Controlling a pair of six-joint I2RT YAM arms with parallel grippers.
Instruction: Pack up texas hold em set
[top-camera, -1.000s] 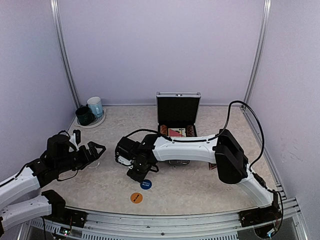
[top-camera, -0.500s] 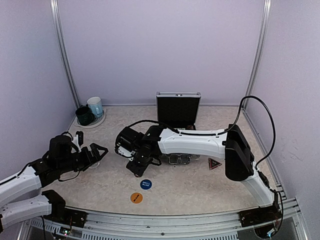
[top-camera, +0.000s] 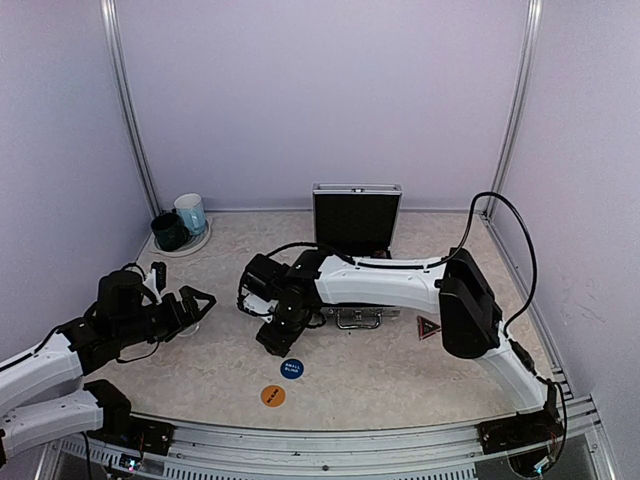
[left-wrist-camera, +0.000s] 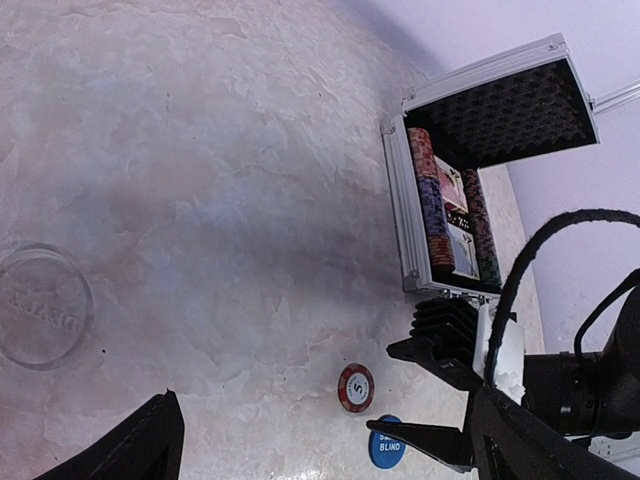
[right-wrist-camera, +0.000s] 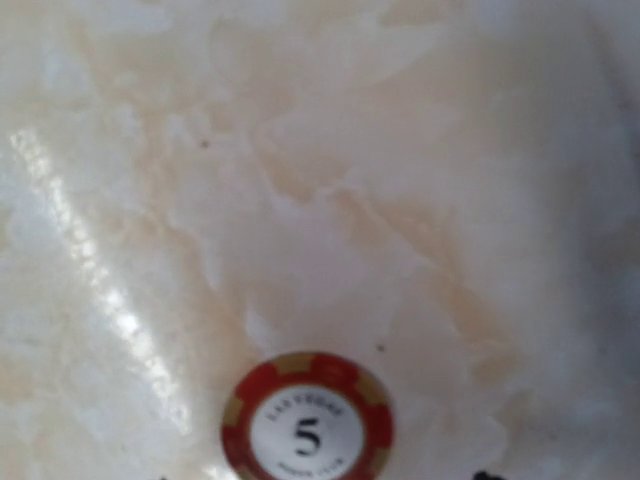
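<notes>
The silver case (top-camera: 356, 215) stands open at the back, with chip stacks and cards (left-wrist-camera: 447, 215) in its black lining. A single red chip (right-wrist-camera: 306, 418) marked 5 lies flat on the table, also seen in the left wrist view (left-wrist-camera: 355, 387). My right gripper (top-camera: 272, 342) hovers low over it, open, its two black fingers (left-wrist-camera: 430, 355) apart and the chip just off their tips. The blue button (top-camera: 292, 368) and orange button (top-camera: 273, 396) lie nearer the front. The dark triangular marker (top-camera: 429, 327) lies right of the case. My left gripper (top-camera: 195, 305) is open and holds nothing.
A dark green mug (top-camera: 168, 232) and a light blue mug (top-camera: 190, 213) stand on a coaster at the back left. A clear round disc (left-wrist-camera: 40, 305) lies on the table near my left gripper. The right arm stretches across in front of the case.
My right gripper's jaws have opened wider, and it has drawn back slightly from the blue button. The left arm has barely moved.
</notes>
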